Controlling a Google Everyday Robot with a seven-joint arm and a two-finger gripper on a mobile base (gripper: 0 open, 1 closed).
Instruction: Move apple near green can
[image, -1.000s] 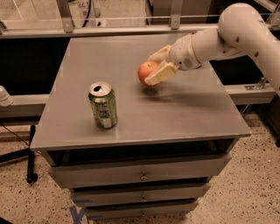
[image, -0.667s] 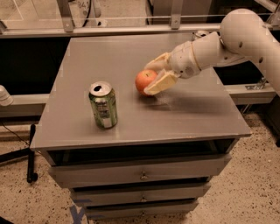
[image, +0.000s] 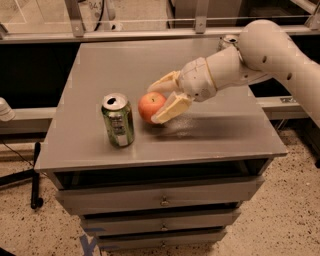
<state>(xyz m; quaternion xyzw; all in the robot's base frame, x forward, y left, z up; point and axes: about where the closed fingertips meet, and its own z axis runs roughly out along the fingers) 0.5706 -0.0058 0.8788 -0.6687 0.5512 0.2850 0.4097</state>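
The tool (image: 157, 104) is clamped on the apple (image: 149, 105), with one finger at its 1 o'clock and the other at its 5. The apple sits low at mid-counter (image: 225, 130). The can (image: 118, 120) stands just beside it at 8 o'clock, apart.

The claw (image: 153, 104) sits in the middle of the frame, closed around the apple (image: 148, 107) — its front finger (image: 172, 107) covers the apple's right side, and the other finger goes behind it. The arm (image: 280, 55) is cut off by the right edge. Behind the arm, at the upper right, a small shiny thing (image: 229, 41) peeks out — most of it is hidden. The words on the green can (image: 118, 122) are too small to read. Under the table (image: 100, 65), the lowest drawer (image: 160, 243) is just inside the bottom edge. A white thing (image: 4, 111) at the left edge is only partly seen.
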